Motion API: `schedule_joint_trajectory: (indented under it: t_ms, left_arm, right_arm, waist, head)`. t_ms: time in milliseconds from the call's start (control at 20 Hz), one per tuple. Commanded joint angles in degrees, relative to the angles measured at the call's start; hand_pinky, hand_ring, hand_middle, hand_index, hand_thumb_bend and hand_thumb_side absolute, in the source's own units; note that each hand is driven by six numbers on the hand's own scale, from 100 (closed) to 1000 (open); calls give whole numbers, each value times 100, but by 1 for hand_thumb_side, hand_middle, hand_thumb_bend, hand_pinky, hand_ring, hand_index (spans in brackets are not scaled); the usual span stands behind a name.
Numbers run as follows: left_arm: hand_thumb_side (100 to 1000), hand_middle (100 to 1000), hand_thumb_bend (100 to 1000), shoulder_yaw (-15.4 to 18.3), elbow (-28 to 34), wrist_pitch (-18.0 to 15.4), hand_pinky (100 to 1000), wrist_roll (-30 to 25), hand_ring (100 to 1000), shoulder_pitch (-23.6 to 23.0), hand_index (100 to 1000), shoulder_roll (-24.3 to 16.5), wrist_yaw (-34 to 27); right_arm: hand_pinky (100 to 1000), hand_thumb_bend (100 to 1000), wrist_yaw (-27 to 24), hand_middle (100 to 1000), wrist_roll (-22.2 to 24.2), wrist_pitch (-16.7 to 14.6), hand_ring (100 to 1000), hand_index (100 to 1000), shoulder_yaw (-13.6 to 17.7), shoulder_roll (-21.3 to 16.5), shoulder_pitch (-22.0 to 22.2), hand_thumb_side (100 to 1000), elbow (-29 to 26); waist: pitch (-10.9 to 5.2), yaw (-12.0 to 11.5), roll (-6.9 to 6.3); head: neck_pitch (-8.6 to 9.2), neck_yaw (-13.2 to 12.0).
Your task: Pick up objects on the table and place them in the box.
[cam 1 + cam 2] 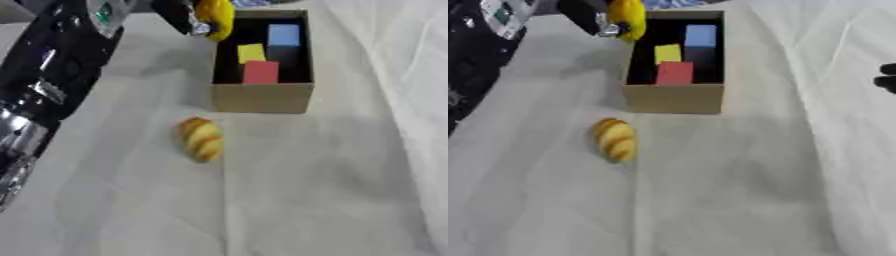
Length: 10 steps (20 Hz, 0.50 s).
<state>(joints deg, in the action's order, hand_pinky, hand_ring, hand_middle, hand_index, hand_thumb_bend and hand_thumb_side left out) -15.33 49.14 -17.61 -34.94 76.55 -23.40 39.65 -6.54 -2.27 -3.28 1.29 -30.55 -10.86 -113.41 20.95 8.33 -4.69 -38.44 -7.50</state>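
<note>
**Operator:** White cloth covers the whole worktop (332,190), creased down the middle, and the cardboard box (262,97) sits in the upper centre of the frame. I have the left hand (188,17) up at the top edge, just left of the box's far corner, with its fingers curled round a yellow object (216,17).

**Spotter:** Is it over the box yet?

**Operator:** Not quite, by my reading. The yellow object hangs at the box's upper left rim, overlapping the wall rather than the opening. The opening lies to the right of my fingers and slightly toward the bottom of the frame, so I judge the next move is a short shift rightward before letting go.

**Spotter:** What's inside already?

**Operator:** Three blocks: a blue block (283,35) toward the far end, a yellow block (251,52) left of centre, and a red block (261,72) against the near wall. The far left part of the interior looks dark and free.

**Spotter:** And what remains on the cloth?

**Operator:** One bread roll (201,138), golden with darker stripes, lying below the box near the frame's centre, well apart from it. Its long axis runs diagonally, from upper left to lower right. My left arm is nearer it.

**Spotter:** The right hand?

**Operator:** Only a dark bit of the right hand (887,77) shows at the right edge of the right eye view; I cannot tell how it is set.
</note>
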Motion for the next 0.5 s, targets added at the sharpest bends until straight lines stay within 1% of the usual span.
schedule_joint_trajectory:
  t_ms: [50,150,250,300,500]
  left_arm:
    - [453,586,287,11,73,15,751,98,634,153,740,-2,-26]
    - [461,595,305,11,27,22,755,116,641,136,745,27,1]
    - [490,656,352,12,-27,26,773,112,686,117,784,43,55]
    - [521,727,403,11,-50,20,794,99,738,108,835,47,86]
    - [559,796,485,20,-97,-28,829,68,799,79,882,44,183]
  right_arm:
    - [882,100,-34,743,28,-18,773,877,11,-131,-77,712,-118]
    - [882,100,-38,743,32,-17,773,877,11,-130,-89,709,-118]
    - [882,100,-40,743,35,-15,773,877,9,-129,-98,712,-118]
    - [882,100,-40,743,37,-15,772,877,9,-130,-100,712,-118]
    - [882,100,-40,743,39,-13,772,877,10,-132,-96,712,-118]
  waist:
    - [-97,26,26]
    - [-88,37,14]
    - [-82,36,9]
    - [-81,33,8]
    - [-89,11,15]
  head:
    - [107,-41]
    - [109,-45]
    - [110,-40]
    - [108,-36]
    - [88,-27]
